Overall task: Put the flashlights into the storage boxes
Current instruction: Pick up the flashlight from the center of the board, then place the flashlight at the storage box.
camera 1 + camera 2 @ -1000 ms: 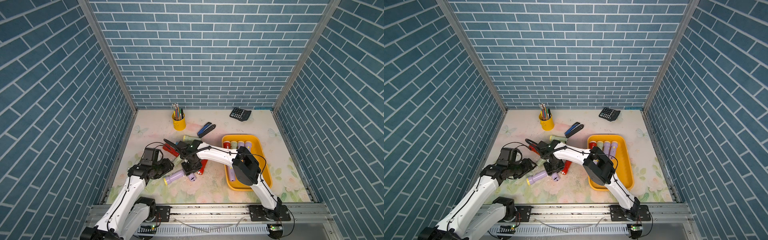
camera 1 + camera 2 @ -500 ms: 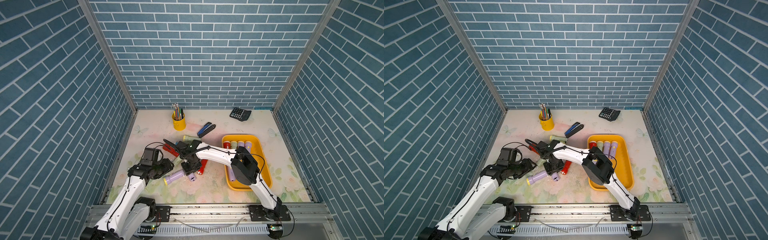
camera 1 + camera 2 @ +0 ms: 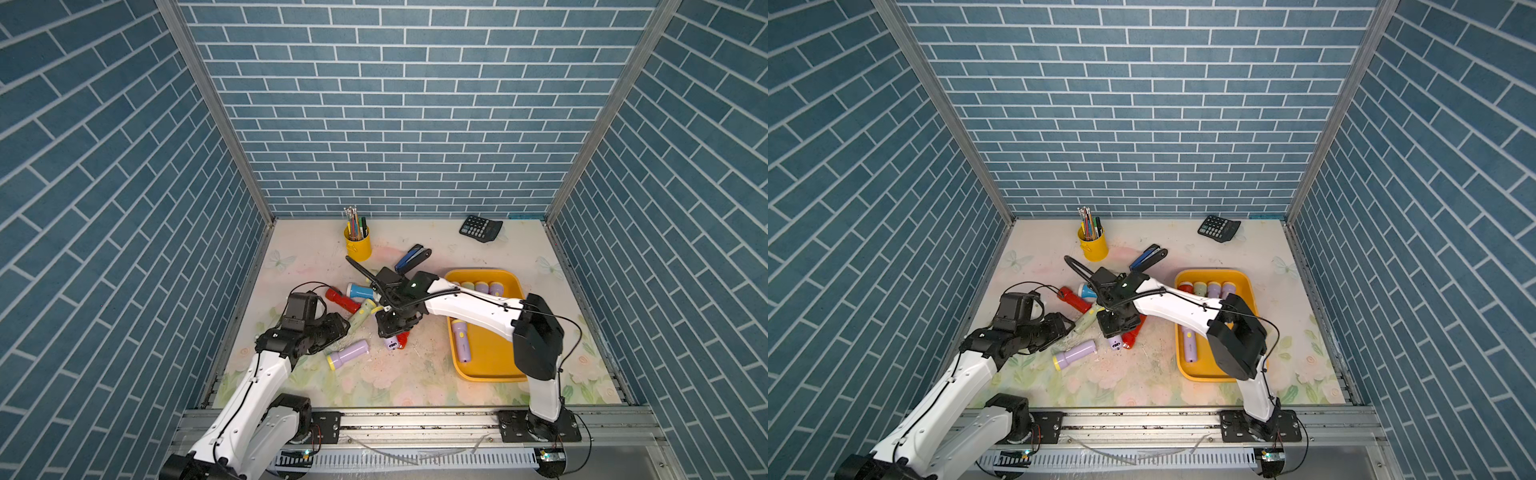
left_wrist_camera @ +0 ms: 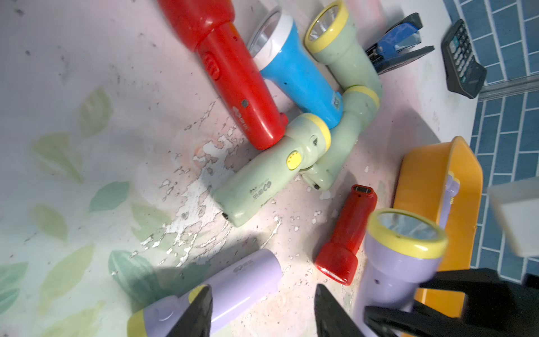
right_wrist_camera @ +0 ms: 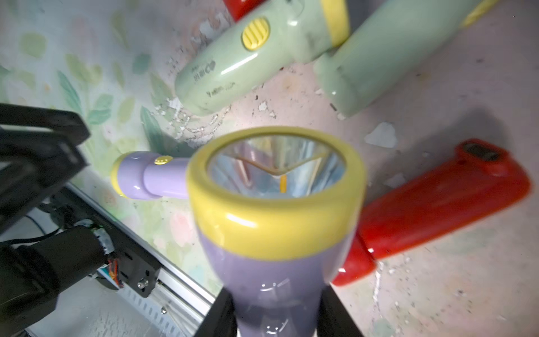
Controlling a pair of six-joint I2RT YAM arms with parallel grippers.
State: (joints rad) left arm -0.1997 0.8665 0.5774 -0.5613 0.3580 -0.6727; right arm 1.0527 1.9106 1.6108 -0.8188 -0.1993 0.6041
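Blue brick walls enclose a floral surface [image 3: 415, 386]. You will find the tray [image 3: 484, 376] on its right half. It holds 5 flashlights [image 3: 1213, 287]: 4 in a row at the far end and 1 lying lengthwise.

The right jaws are clenched on a lilac flashlight [image 5: 274, 233], whose yellow-rimmed lens shows in the right wrist view. It sits left of the tray, outside it, beside a small red flashlight [image 5: 437, 210].

The left jaws stand released, grasping nothing. In the left wrist view 1 tip overlaps a second lilac flashlight [image 4: 233, 289] lying on the surface; whether it touches you cannot tell.

Farther back, a large red flashlight [image 3: 343, 300], a blue flashlight [image 3: 360, 291] and 3 green flashlights [image 4: 262, 181] lie in a touching cluster. A stapler [image 3: 411, 257], pen cup [image 3: 358, 245] and calculator [image 3: 481, 227] sit toward the far wall.
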